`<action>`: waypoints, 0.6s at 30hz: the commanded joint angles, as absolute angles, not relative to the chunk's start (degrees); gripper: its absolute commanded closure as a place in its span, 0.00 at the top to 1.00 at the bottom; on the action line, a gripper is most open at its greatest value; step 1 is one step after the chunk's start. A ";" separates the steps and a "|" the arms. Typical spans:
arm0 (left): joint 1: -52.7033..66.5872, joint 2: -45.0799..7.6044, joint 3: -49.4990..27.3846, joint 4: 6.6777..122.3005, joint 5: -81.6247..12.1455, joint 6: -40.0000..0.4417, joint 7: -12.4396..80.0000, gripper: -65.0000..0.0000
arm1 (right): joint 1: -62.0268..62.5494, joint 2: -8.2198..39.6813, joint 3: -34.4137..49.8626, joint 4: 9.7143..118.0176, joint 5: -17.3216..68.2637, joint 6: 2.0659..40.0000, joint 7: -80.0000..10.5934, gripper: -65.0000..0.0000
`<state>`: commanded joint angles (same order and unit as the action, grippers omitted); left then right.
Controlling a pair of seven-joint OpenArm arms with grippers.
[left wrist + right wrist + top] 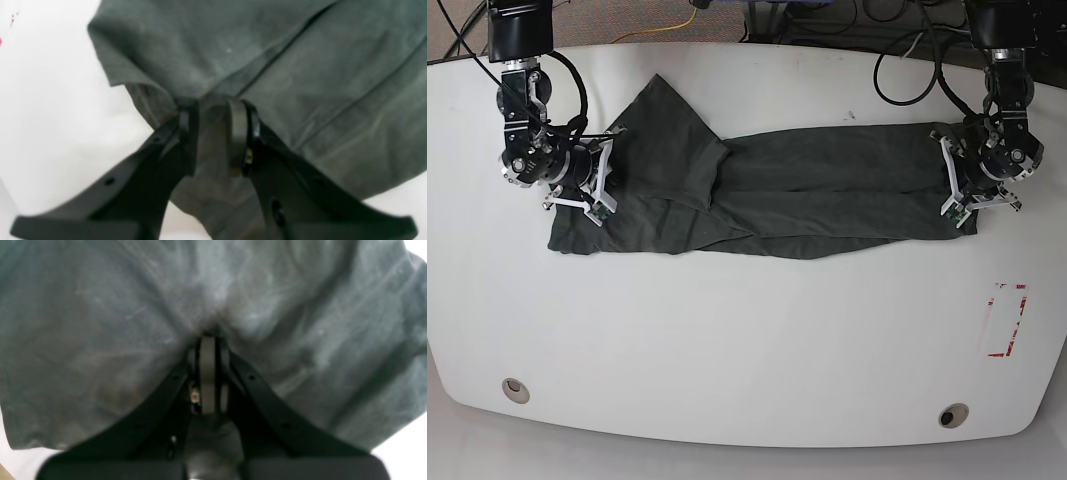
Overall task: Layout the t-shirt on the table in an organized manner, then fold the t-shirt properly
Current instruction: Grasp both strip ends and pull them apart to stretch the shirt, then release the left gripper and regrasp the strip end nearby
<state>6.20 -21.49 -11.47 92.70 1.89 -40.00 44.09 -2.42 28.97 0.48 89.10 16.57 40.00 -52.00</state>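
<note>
**Only the right gripper pinches the shirt**

Low over the white table point(727, 340), the left gripper point(213, 133) stands partly open on the t-shirt point(807, 190); the right gripper point(208, 373) pinches bunched cloth. The soft, wrinkled charcoal shirt lies stretched lengthwise between them, sleeve flared rearward.

The t-shirt point(807, 190) is plain dark charcoal grey with no print. It lies on a white table point(727, 340), which bears a red tape rectangle point(1005, 320) near its right end. Both grippers are black.
</note>
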 joint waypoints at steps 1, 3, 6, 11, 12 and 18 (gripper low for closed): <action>6.29 -21.49 -11.47 93.49 1.80 -40.00 44.09 0.19 | -2.42 29.05 0.48 90.15 16.57 40.00 -52.00 0.02; 6.29 -21.49 -11.65 95.60 1.80 -40.00 44.09 0.19 | -2.42 29.05 0.48 92.35 16.57 40.00 -52.35 0.02; 6.37 -21.41 -13.93 99.38 1.89 -40.00 44.18 0.20 | -2.51 28.88 0.48 95.87 16.57 40.00 -54.20 0.02; 6.29 -20.70 -18.33 103.78 1.63 -40.00 44.18 0.25 | -2.42 28.70 0.57 100.88 16.57 40.00 -57.71 0.02; 6.11 -20.18 -19.30 104.31 1.63 -40.00 44.18 0.30 | -2.42 28.53 0.57 101.76 16.57 40.00 -57.98 0.02; 2.24 -17.54 -25.01 103.16 1.63 -40.00 44.97 0.75 | -2.51 27.47 0.57 102.99 16.48 40.00 -58.07 0.02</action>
<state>2.24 -17.54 -25.01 103.16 1.63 -40.00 44.97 -2.51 27.47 0.57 102.99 16.48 40.00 -58.07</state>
